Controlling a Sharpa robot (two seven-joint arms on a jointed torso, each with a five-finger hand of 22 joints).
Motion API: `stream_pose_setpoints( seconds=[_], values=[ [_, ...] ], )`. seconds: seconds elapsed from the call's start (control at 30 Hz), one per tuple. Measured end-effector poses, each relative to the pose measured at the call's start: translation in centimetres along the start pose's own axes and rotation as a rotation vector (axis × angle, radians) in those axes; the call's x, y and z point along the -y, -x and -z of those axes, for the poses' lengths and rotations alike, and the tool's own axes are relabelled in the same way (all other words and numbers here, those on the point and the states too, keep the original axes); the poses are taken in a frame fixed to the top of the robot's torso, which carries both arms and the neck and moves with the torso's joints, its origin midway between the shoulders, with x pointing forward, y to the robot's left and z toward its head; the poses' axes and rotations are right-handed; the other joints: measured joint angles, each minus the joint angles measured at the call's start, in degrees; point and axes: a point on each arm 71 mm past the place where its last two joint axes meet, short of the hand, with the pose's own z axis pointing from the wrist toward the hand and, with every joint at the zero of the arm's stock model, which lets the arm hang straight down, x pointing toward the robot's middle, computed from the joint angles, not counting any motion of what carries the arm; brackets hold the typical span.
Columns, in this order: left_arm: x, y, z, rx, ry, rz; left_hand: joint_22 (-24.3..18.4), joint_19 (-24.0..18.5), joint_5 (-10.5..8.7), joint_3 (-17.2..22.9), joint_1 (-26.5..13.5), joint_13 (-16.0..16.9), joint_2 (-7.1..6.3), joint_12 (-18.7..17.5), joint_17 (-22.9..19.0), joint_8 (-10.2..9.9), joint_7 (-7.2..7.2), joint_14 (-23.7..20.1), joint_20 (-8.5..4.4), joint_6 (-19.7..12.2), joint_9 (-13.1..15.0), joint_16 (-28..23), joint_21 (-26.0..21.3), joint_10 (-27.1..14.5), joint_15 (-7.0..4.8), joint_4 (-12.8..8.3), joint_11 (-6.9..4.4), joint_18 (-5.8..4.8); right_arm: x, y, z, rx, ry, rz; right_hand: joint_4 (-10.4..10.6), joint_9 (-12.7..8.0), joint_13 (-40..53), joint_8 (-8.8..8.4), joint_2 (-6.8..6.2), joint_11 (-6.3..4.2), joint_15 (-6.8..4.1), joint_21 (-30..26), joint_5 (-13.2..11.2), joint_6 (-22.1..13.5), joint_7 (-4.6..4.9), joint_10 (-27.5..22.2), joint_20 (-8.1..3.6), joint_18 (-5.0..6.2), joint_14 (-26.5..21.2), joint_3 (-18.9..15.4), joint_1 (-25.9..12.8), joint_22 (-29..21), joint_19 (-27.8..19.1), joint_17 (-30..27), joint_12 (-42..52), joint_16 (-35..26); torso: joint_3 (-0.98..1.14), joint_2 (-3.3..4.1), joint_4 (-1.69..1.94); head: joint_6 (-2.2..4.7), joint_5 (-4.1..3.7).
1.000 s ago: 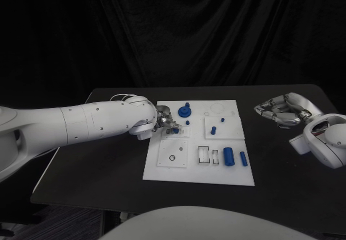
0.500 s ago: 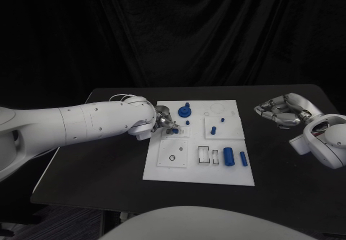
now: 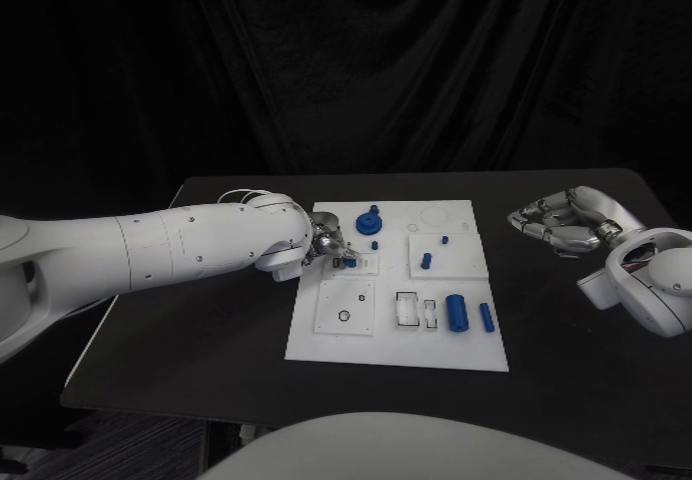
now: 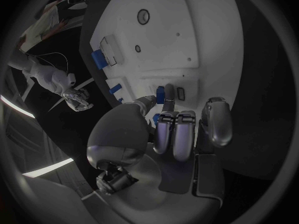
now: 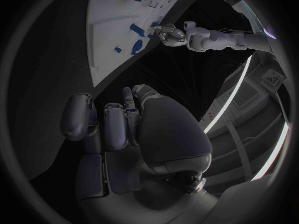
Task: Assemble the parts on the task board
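Left hand (image 3: 326,246) pinches small blue plastic peg (image 4: 161,94) over left side of white task board (image 3: 346,340). Right hand (image 3: 562,222) curled closed, empty, above black bench (image 3: 202,330), well apart.

Black table (image 3: 202,330) bearing white task board (image 3: 397,345)

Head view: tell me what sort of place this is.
Probably a robotics lab or test cell. A white task board with small blue parts lies on a black table backed by dark curtains; the left robot hand works at the board.
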Motion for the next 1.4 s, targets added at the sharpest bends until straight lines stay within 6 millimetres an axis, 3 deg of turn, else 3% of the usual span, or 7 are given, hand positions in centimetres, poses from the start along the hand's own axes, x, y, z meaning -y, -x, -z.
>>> stream_pose_setpoints(
  seconds=[0.1, 0.27, 0.4, 0.67, 0.83, 1.07, 1.4],
  values=[
    [0.01, -0.01, 0.01, 0.000, 0.000, 0.000, 0.00, 0.00, 0.00, 0.25, 0.00, 0.00, 0.00, 0.00, 0.00, 0.22, 0.01, 0.00, 0.00, -0.01, 0.19, 0.00, -0.22, 0.00, 0.00, -0.25, 0.00, 0.01, 0.01, 0.00, 0.00, 0.000, 0.000, 0.000, 0.00, 0.00, 0.00, 0.00, 0.00, 0.00, 0.00, -0.33, 0.26, 0.00, 0.00, 0.00, 0.00, 0.00, 0.00, 0.00, 0.00, 0.00, 0.00, 0.00, 0.00, 0.00, 0.01, 0.01, 0.00, 0.00, -0.01],
    [0.01, -0.06, 0.03, -0.002, -0.001, 0.000, 0.00, 0.00, -6.48, 0.95, 0.17, 0.00, -0.17, 0.00, 0.00, 0.34, 0.07, 0.00, 0.00, -0.13, 0.99, 0.00, -0.22, 0.00, 0.00, -0.45, 0.00, 0.01, -0.01, -0.04, -0.03, -0.002, 0.000, 0.000, 0.00, 0.00, 0.00, 0.00, 0.00, 0.00, 0.00, -0.33, 0.26, 0.00, 0.00, 0.00, 0.00, 0.00, 0.00, 0.00, 0.00, 0.00, 0.00, 0.00, 0.00, 0.00, 0.01, 0.01, -0.01, 0.00, -0.01],
    [-0.11, -0.08, 0.05, -0.002, 0.002, 0.000, 0.00, 0.00, -10.07, -0.80, -1.74, 0.00, -0.37, 0.00, 0.00, -0.31, 0.67, 0.00, 0.00, -1.37, 0.86, 0.00, -0.48, 0.00, 0.00, 1.77, 0.00, 0.00, 0.00, -0.05, -0.04, -0.003, -0.001, 0.000, 0.00, 0.00, 0.00, 0.00, 0.00, 0.00, 0.00, -0.33, 0.26, 0.00, 0.00, 0.00, 0.00, 0.01, 0.00, 0.00, 0.00, -0.01, 0.00, 0.00, 0.00, 0.00, 0.01, 0.03, -0.02, 0.00, 0.04],
    [-0.11, -0.09, 0.11, -0.002, 0.001, 0.000, 0.00, 0.00, -13.10, -5.09, -5.28, 0.00, -0.99, 0.00, 0.00, -1.68, 1.28, 0.00, 0.01, -1.95, 0.61, 0.00, -0.70, 0.01, 0.42, 6.05, 0.45, 0.00, 0.05, -0.05, -0.05, -0.004, -0.002, 0.000, 0.00, 0.04, 0.00, 0.00, 0.00, 0.00, 0.00, -0.33, 0.25, 0.00, 0.00, 0.00, 0.00, 0.00, 0.00, 0.00, 0.00, -0.01, 0.00, 0.00, 0.00, 0.00, 0.01, 0.04, -0.01, 0.00, 0.07],
    [-0.11, -0.09, 0.12, -0.002, 0.001, 0.000, 0.00, 0.08, -15.83, -8.74, -8.06, 0.00, -0.04, 0.00, 0.00, -1.82, 1.28, 0.00, 0.37, -1.95, 0.61, 0.00, -0.70, -0.19, 0.42, 7.46, 0.63, 0.00, 0.06, -0.06, -0.05, -0.006, -0.003, 0.000, 0.00, 0.04, 0.00, 0.00, 0.00, 0.00, 0.00, -0.33, 0.25, 0.00, 0.00, 0.00, 0.00, 0.00, 0.00, 0.00, 0.00, -0.01, 0.00, 0.00, 0.00, 0.00, 0.01, 0.04, -0.01, 0.00, 0.13],
    [-0.13, -0.10, 0.12, -0.002, 0.002, 0.000, 0.00, 0.08, -16.47, -11.51, -10.03, 0.00, 1.94, 0.00, 0.00, -0.87, 0.67, 0.00, 0.36, -0.07, -1.66, 0.00, -0.90, -0.19, 0.42, 7.53, 0.63, 0.00, 0.12, -0.04, -0.02, -0.006, -0.005, 0.001, 0.00, 0.04, 0.00, 0.00, 0.00, 0.00, 0.00, -0.33, 0.25, 0.00, 0.00, 0.00, 0.00, 0.00, 0.00, 0.00, 0.00, -0.02, 0.00, 0.00, 0.00, 0.00, 0.01, 0.04, 0.00, 0.00, 0.14],
    [-0.26, -0.38, 0.06, -0.007, 0.005, -0.001, 0.00, 0.31, -16.47, -14.00, -10.00, 0.00, 3.15, 0.00, 0.00, 3.02, 0.04, 0.00, 0.12, -0.56, 4.37, 0.00, -0.90, 0.02, 0.42, 7.37, 0.42, 0.01, 0.13, -0.05, -0.01, -0.008, -0.005, 0.001, 0.00, 0.03, 0.00, 0.00, 0.00, 0.00, 0.00, -0.33, 0.25, 0.00, 0.00, 0.00, 0.00, 0.00, 0.00, 0.00, 0.00, -0.02, 0.00, 0.00, 0.00, 0.00, 0.01, 0.01, 0.01, 0.00, 0.08]
  ],
)
